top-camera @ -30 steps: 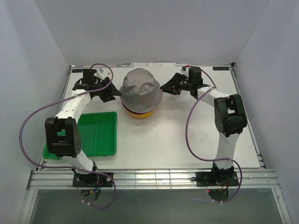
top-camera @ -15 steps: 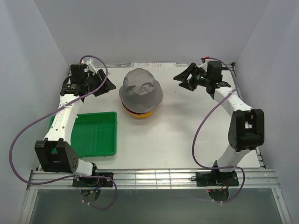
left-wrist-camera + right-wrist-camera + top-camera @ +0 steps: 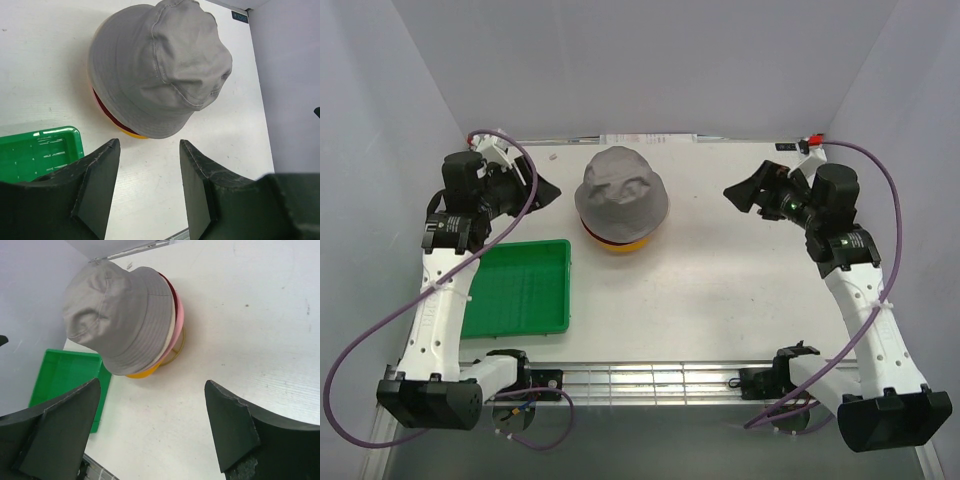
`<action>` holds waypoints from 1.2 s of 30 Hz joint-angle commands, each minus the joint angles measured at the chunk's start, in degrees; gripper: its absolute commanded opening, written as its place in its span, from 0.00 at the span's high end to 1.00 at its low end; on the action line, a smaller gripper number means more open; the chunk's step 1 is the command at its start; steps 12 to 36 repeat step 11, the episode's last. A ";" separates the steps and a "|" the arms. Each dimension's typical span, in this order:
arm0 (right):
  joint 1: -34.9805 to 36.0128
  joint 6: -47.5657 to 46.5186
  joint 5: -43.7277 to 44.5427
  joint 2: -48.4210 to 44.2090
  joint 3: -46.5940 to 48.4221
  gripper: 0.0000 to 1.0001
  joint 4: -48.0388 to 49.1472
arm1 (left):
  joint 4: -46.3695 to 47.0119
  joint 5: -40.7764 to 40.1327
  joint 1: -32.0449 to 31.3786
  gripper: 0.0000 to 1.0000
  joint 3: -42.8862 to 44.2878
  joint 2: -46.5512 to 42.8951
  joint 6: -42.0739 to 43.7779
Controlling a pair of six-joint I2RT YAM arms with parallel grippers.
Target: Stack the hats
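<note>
The hats stand in one pile at the back middle of the table, with the grey hat [image 3: 620, 192] [image 3: 160, 65] [image 3: 117, 315] on top. Cream, pink [image 3: 178, 322] and dark red brims peek out under it, and the yellow-orange hat [image 3: 620, 245] [image 3: 142, 373] is lowest. My left gripper [image 3: 548, 190] [image 3: 149, 142] hangs open to the left of the pile, apart from it and empty. My right gripper [image 3: 745, 192] [image 3: 152, 383] stands wide open to the right, also apart and empty.
A flat green tray [image 3: 525, 244] [image 3: 55, 132] [image 3: 75, 354] lies at the left front of the pile. A gold wire ring [image 3: 178, 347] of the stand shows under the hats. White walls close the table at the back and on both sides.
Both arms have drawn back from the pile, the left toward the left wall and the right toward the right wall. The right gripper has opened wide. The grey hat stays on the pile.
</note>
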 commanded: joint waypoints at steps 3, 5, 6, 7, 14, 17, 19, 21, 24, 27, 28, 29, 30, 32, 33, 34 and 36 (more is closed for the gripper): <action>0.05 -3.93 6.81 -4.24 -2.79 0.11 -7.07 | -0.14 0.70 0.26 0.39 -2.09 -3.25 -0.64; 0.05 -4.01 7.34 -5.12 -4.46 0.11 -7.25 | -0.05 0.44 0.26 0.39 -2.27 -4.04 -0.82; 0.05 -4.36 7.61 -5.74 -4.73 0.11 -7.51 | -0.05 0.26 0.17 0.39 -2.27 -4.22 -0.73; 0.05 -4.37 7.61 -6.00 -5.08 0.11 -7.43 | -0.13 0.00 0.17 0.39 -2.18 -4.39 -0.65; 0.05 -4.80 8.31 -6.44 -5.61 0.11 -7.42 | -0.40 0.44 0.09 0.39 -2.18 -4.39 -0.56; 0.05 -4.80 8.31 -6.44 -5.61 0.11 -7.42 | -0.40 0.44 0.09 0.39 -2.18 -4.39 -0.56; 0.05 -4.80 8.31 -6.44 -5.61 0.11 -7.42 | -0.40 0.44 0.09 0.39 -2.18 -4.39 -0.56; 0.05 -4.80 8.31 -6.44 -5.61 0.11 -7.42 | -0.40 0.44 0.09 0.39 -2.18 -4.39 -0.56; 0.05 -4.80 8.31 -6.44 -5.61 0.11 -7.42 | -0.40 0.44 0.09 0.39 -2.18 -4.39 -0.56; 0.05 -4.80 8.31 -6.44 -5.61 0.11 -7.42 | -0.40 0.44 0.09 0.39 -2.18 -4.39 -0.56; 0.05 -4.80 8.31 -6.44 -5.61 0.11 -7.42 | -0.40 0.44 0.09 0.39 -2.18 -4.39 -0.56; 0.05 -4.80 8.31 -6.44 -5.61 0.11 -7.42 | -0.40 0.44 0.09 0.39 -2.18 -4.39 -0.56; 0.05 -4.80 8.31 -6.44 -5.61 0.11 -7.42 | -0.40 0.44 0.09 0.39 -2.18 -4.39 -0.56; 0.05 -4.80 8.31 -6.44 -5.61 0.11 -7.42 | -0.40 0.44 0.09 0.39 -2.18 -4.39 -0.56; 0.05 -4.80 8.31 -6.44 -5.61 0.11 -7.42 | -0.40 0.44 0.09 0.39 -2.18 -4.39 -0.56; 0.05 -4.80 8.31 -6.44 -5.61 0.11 -7.42 | -0.40 0.44 0.09 0.39 -2.18 -4.39 -0.56; 0.05 -4.80 8.31 -6.44 -5.61 0.11 -7.42 | -0.40 0.44 0.09 0.39 -2.18 -4.39 -0.56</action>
